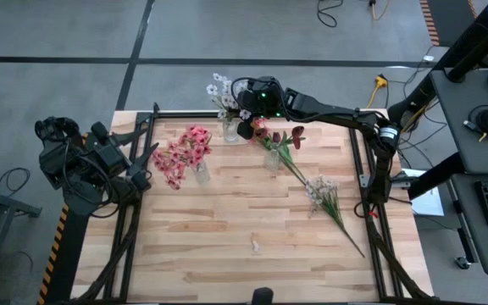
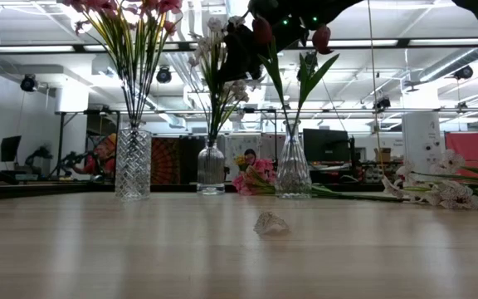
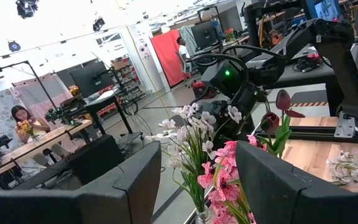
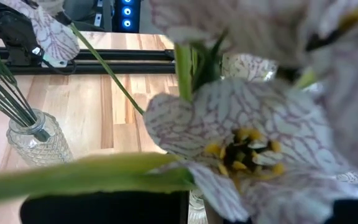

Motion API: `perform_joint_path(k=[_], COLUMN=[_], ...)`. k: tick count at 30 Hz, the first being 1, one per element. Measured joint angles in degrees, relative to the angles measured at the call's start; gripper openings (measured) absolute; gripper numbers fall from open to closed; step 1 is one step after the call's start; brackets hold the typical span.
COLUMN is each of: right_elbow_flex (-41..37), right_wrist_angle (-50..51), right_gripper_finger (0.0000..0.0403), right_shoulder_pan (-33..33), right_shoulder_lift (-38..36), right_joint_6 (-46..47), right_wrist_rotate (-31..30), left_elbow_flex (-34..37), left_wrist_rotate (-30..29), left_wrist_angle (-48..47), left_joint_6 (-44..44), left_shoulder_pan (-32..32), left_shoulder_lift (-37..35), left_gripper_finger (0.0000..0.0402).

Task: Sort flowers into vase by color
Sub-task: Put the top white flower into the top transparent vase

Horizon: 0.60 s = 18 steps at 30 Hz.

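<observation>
Flowers stand in three glass vases: pink blossoms (image 1: 186, 152), white blossoms (image 1: 223, 91) and red tulips (image 1: 286, 135) in the red tulip vase (image 1: 272, 159). Right of that vase, a loose white stem (image 1: 329, 202) lies on the worktop (image 1: 227, 237). Right pincer (image 1: 246, 129), fingers together, hovers between white and red. Left pincer (image 1: 142, 165) waits apart, beside pink. Light, springy stalks; take hold mid-stalk, sparing the petals.

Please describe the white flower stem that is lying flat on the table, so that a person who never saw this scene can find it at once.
Begin at the wooden table and find the three clear glass vases standing at its far side. Go from the vase of dark red tulips toward the right near corner: there lies a long thin green stem with small white blossoms. A pink-flowered stem also lies flat, behind the tulip vase; every other flower stands in a vase.
</observation>
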State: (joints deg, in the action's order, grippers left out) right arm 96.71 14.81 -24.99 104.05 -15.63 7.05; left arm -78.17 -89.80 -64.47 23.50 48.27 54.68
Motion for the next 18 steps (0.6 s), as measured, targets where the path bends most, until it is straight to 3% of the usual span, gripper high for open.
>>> perform_joint_path(k=[18], right_elbow_flex=[1.3], right_wrist_angle=[0.1], right_gripper_finger=[0.0013], right_shoulder_pan=[0.0], right_shoulder_lift=[0.1], right_joint_6=[1.1], right_wrist_rotate=[-0.2], left_elbow_flex=[0.0], left_wrist_rotate=[0.0], left_wrist_angle=[0.1], left_joint_6=[0.0], left_shoulder_pan=[0.0], left_shoulder_lift=[0.0], left_gripper_finger=[0.019])
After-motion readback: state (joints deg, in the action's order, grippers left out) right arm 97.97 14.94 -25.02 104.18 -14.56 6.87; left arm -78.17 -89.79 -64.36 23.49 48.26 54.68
